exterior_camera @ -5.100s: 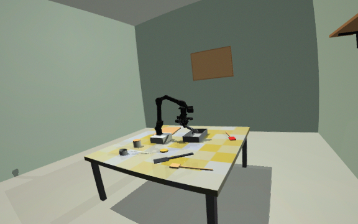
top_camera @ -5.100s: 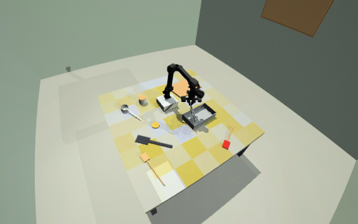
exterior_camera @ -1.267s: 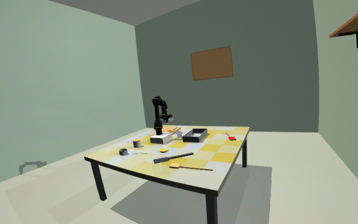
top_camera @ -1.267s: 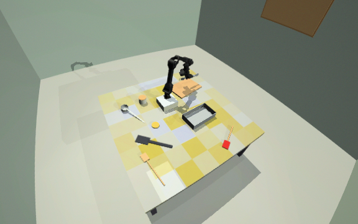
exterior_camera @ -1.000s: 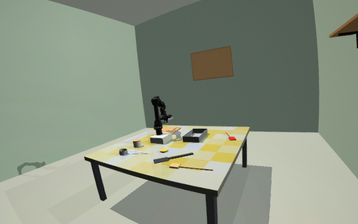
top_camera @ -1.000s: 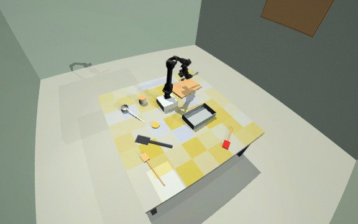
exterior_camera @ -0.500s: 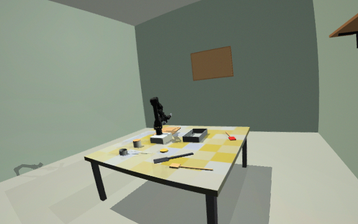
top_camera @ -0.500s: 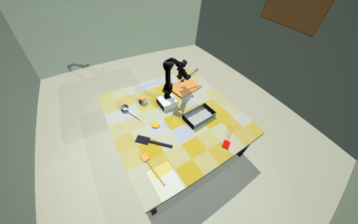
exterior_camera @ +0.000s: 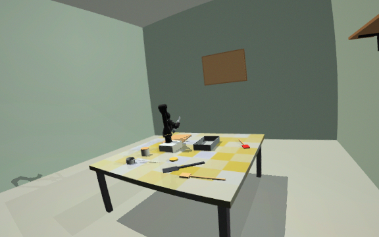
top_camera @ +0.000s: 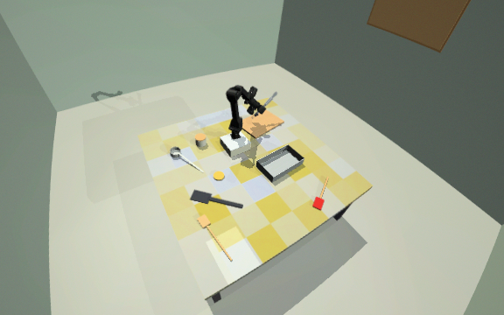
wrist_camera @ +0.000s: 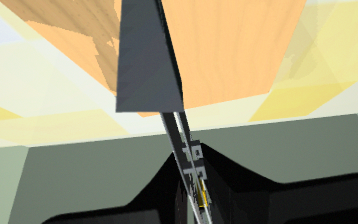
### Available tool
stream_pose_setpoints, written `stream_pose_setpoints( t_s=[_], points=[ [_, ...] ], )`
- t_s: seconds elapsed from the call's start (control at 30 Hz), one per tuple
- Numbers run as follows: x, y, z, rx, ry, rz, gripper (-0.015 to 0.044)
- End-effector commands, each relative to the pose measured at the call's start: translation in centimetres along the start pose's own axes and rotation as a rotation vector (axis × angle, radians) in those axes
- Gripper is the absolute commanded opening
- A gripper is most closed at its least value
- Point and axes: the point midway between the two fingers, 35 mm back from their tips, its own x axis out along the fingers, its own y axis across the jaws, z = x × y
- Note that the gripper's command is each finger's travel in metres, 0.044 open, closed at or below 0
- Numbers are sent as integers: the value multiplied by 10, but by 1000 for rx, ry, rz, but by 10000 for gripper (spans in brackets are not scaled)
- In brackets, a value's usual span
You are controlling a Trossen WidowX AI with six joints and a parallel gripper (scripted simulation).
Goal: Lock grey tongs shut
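Observation:
The gripper (top_camera: 262, 110) (exterior_camera: 177, 125) (wrist_camera: 192, 165) is shut on the grey tongs (top_camera: 271, 99) (exterior_camera: 178, 119) (wrist_camera: 147, 70) and holds them in the air above the wooden board (top_camera: 274, 121) (exterior_camera: 183, 137) (wrist_camera: 230, 50). The tongs slant, with their broad tip end raised. Their two arms lie close together between the fingers, and a small yellow part shows low in the wrist view. Whether the lock has caught cannot be seen. The roasting tin (top_camera: 280, 165) (exterior_camera: 202, 147) stands empty on the table.
A grey tin with an orange top (top_camera: 200, 141), a ladle (top_camera: 190, 162), a yellow disc (top_camera: 219, 176), a dark spatula (top_camera: 200, 196), a wooden spatula (top_camera: 204, 220) and a red-headed spatula (top_camera: 318, 203) lie or stand on the checkered table. The board lies beside the robot's base.

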Motion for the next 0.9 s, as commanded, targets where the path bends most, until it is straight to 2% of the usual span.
stream_pose_setpoints(
  t_s=[0.0, 0.17, 0.87],
  points=[
    [-7, 3, 2, 28, 85, -4, -150],
    [-12, 5, 4, 44, 141, -8, -150],
    [-12, 5, 4, 45, 142, -8, -150]
  ],
)
